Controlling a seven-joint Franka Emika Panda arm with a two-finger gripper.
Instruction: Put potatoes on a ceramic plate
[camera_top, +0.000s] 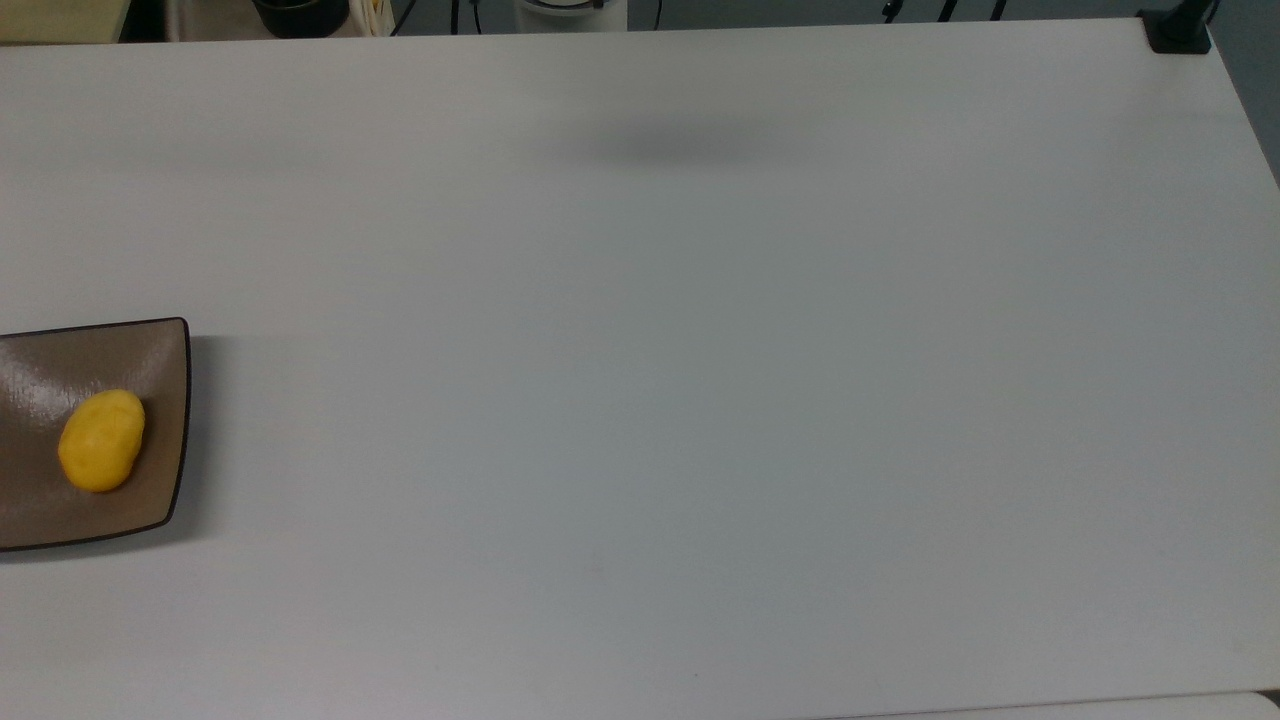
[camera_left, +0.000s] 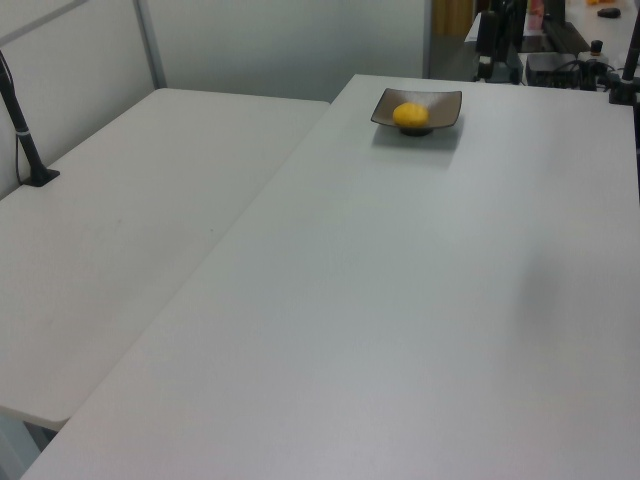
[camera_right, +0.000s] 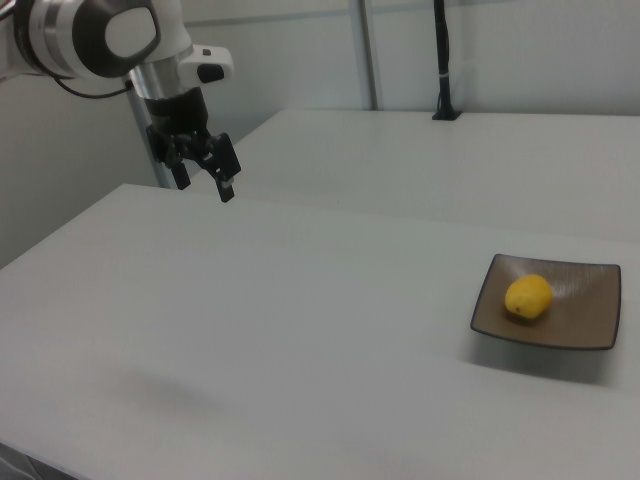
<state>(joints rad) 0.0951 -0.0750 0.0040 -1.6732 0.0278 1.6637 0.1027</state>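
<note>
The yellow potato (camera_top: 101, 440) lies on the glossy tan-brown ceramic plate (camera_top: 160, 370), which sits at the top view's left edge and is partly cut off there. In the left view the potato (camera_left: 410, 115) rests in the plate (camera_left: 446, 104) at the far end of the table. In the right view the potato (camera_right: 528, 297) lies left of centre on the plate (camera_right: 582, 322). My gripper (camera_right: 205, 185) hangs open and empty in the air, far off toward the right view's left, well above the table.
A black post on a clamp (camera_top: 1180, 30) stands at the top view's far right corner of the white table (camera_top: 700, 400). A second white table (camera_left: 120, 230) adjoins it in the left view. Cables and equipment (camera_left: 560, 60) crowd the space behind the plate.
</note>
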